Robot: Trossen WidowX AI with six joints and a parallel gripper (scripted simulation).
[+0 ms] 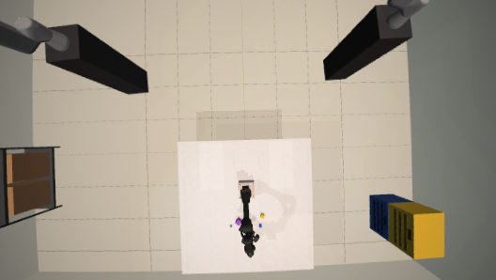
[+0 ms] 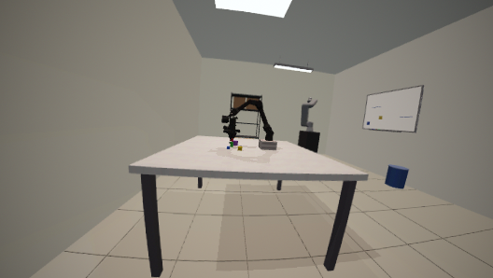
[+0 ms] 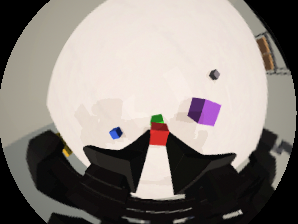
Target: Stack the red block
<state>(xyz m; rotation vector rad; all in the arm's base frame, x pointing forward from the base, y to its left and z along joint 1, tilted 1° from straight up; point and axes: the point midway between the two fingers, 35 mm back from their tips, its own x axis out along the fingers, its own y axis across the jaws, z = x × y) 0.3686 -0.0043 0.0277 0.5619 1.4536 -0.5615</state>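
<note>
Red block (image 3: 158,136) sits clamped between the nearly closed jaws of the gripper (image 3: 158,141), hanging just short of the green tower (image 3: 157,119), seemingly lined up for lowering without toppling it.

A white table (image 2: 299,173) on dark legs is standing on a beige tiled floor (image 2: 261,233). Grey walls are enclosing the room, ceiling lights (image 2: 293,68) are glowing, a whiteboard (image 2: 393,109) is hanging right, and a shelf (image 2: 246,115) is standing far back.
</note>
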